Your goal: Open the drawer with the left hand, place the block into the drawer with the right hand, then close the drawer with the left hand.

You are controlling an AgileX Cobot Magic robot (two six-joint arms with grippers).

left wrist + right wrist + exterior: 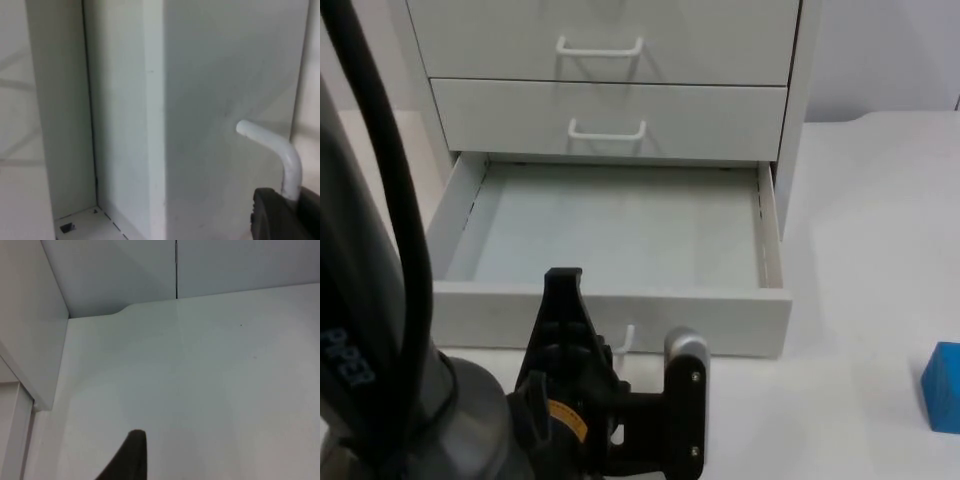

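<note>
Drawer (620, 235): bottom one, pulled out — empty.
Left gripper (620, 350): at the drawer's handle (280, 150) — finger spread: cannot tell.
Block (942, 387): blue, on the table (860, 200), far right.
Right gripper (131, 455): over bare table, waiting; fingers — cannot tell.

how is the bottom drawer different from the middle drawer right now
The bottom drawer is pulled out with its inside exposed and nothing in it; the middle drawer sits flush and shut. The left gripper is at the bottom drawer's handle; the middle drawer's handle has nothing at it. Both are white with white loop handles.
</note>
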